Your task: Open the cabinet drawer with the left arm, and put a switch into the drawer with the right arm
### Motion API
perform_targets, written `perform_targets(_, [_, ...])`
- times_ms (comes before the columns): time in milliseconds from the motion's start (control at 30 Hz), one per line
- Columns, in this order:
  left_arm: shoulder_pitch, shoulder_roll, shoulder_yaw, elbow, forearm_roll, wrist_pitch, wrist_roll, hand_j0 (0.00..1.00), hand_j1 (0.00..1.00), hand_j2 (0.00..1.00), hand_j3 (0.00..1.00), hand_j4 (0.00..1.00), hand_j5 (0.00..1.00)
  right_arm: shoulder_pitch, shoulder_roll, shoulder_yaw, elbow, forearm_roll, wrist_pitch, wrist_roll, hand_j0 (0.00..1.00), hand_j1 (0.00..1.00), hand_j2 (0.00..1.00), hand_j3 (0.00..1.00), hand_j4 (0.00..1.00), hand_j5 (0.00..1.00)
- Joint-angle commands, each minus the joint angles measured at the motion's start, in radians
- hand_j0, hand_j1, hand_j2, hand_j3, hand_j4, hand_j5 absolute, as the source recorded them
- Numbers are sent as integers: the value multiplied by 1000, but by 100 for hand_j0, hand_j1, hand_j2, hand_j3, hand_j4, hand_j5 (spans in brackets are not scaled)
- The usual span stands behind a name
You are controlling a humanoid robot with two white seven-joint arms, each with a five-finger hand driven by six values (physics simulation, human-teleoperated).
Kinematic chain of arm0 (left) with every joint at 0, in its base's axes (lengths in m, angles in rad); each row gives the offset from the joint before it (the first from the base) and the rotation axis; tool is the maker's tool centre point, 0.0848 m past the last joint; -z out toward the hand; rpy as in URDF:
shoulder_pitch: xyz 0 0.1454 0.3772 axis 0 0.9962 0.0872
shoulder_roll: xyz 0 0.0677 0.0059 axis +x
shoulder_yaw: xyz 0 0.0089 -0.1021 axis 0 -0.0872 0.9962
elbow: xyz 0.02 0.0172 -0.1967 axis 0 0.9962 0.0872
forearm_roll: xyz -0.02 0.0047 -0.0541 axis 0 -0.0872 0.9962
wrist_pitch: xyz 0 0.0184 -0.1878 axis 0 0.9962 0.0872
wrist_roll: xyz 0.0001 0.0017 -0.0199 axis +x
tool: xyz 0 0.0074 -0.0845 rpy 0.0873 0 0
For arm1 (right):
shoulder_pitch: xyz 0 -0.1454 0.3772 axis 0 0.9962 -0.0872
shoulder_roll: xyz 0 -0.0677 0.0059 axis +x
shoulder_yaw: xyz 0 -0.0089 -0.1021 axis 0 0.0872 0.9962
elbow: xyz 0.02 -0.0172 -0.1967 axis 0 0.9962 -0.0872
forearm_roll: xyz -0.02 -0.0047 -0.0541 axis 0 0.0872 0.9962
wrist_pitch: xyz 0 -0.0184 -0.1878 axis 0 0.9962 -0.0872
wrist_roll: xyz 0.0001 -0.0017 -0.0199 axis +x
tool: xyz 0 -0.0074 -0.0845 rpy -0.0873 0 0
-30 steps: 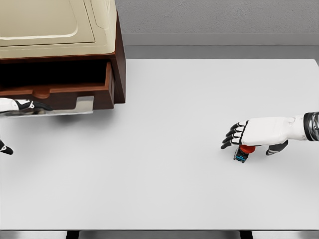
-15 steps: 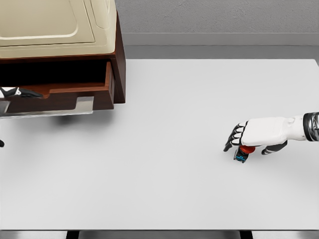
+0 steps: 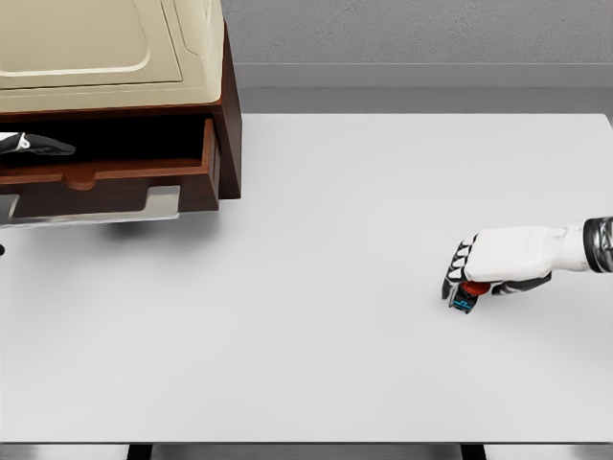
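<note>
Right hand [image 3: 498, 264] curled down over the switch [image 3: 467, 295] — red and blue, on the white table [image 3: 316, 287] at right. Left hand [image 3: 34, 145] barely in view at the open cabinet drawer [image 3: 115, 177] — finger state unclear.

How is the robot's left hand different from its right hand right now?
The left hand barely shows at the picture's left edge, up at the open drawer; the right hand shows whole, low over the table. The left hand holds nothing I can see; the right hand's fingers curl around the small red and blue switch. Both are white with dark fingers.
</note>
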Motion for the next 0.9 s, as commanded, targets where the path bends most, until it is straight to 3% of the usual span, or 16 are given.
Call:
perform_targets(0, [0,1,1,0,6,0,0,100,100,100,100,100,100,0,-1,-5,0,-6,2,0,62,62,62,62,62,62])
perform_targets(200, [0,2,1,3,4,1,0,100,100,100,100,100,100,-2,-3,-8,5,-7,2,0,49,49,49,49,49,49])
perform_targets(533, [0,4,0,11,3,1,0,100,100,100,100,100,100,-3,3,-11,29,-26,2,0,49,49,49,49,49,49])
perform_targets(700, [0,5,1,11,3,1,0,100,100,100,100,100,100,-5,19,-61,63,-76,2,0,48,48,48,48,48,48])
perform_targets(867, [0,5,1,11,3,1,0,100,100,100,100,100,100,-2,80,-140,89,-122,2,0,50,50,50,50,50,50])
